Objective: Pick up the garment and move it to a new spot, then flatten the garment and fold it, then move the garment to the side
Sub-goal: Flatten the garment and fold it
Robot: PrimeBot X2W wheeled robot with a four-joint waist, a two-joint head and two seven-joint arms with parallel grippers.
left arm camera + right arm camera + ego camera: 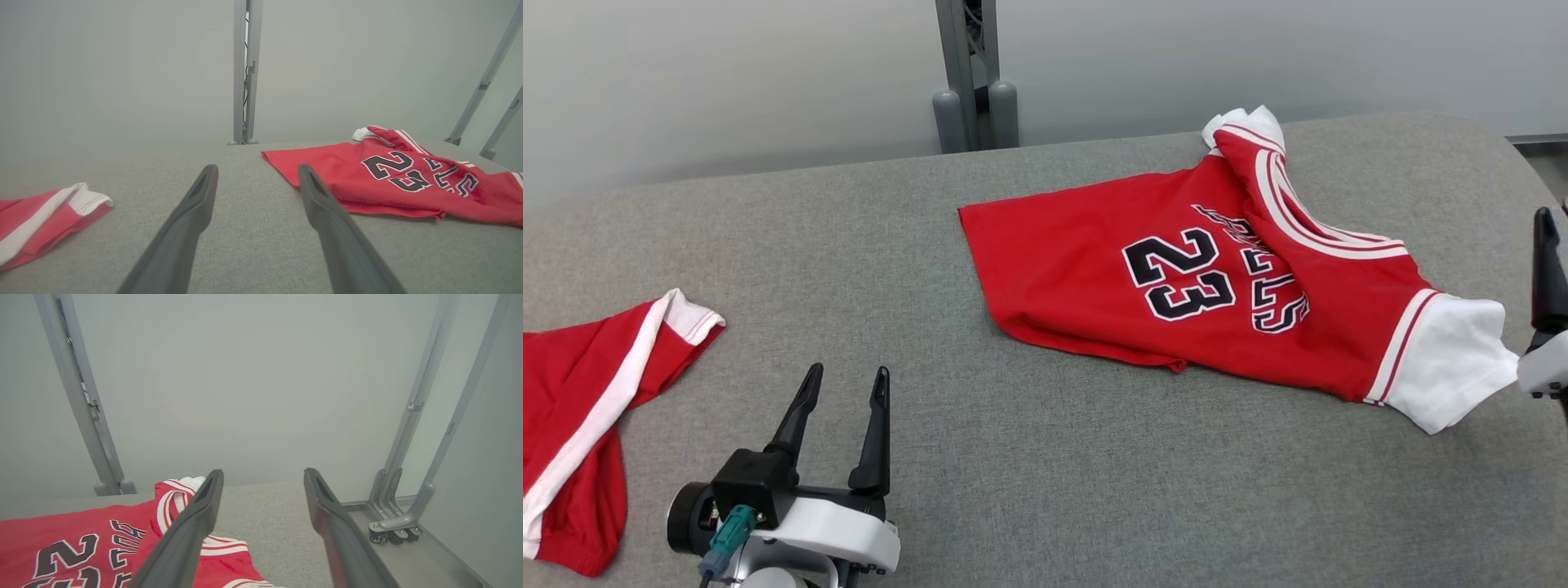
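The red jersey (1086, 269) lies on the right half of the grey counter (1045, 490), mostly spread but not flat. Its far shoulder is folded down across the chest, so the number 23 reads plainly while the lettering beside it is creased and partly covered, too broken up to read. A bit of white cloth (1245, 122) pokes out at the far edge from under that fold; what part of the jersey it is cannot be told. The near white sleeve (1450, 367) ends just beside the right tool (263, 475), which the head view cuts off at the frame edge, leaving one dark finger showing. Whether sleeve and tool touch cannot be told. In its own wrist view the right tool stands spread wide with nothing between its fingers, the jersey lying below and to their left.

The left tool (845, 377) is likewise spread and empty, above bare counter, well apart from the jersey. Beyond it a second red garment (572, 425) with a white stripe is cut off by the frame.
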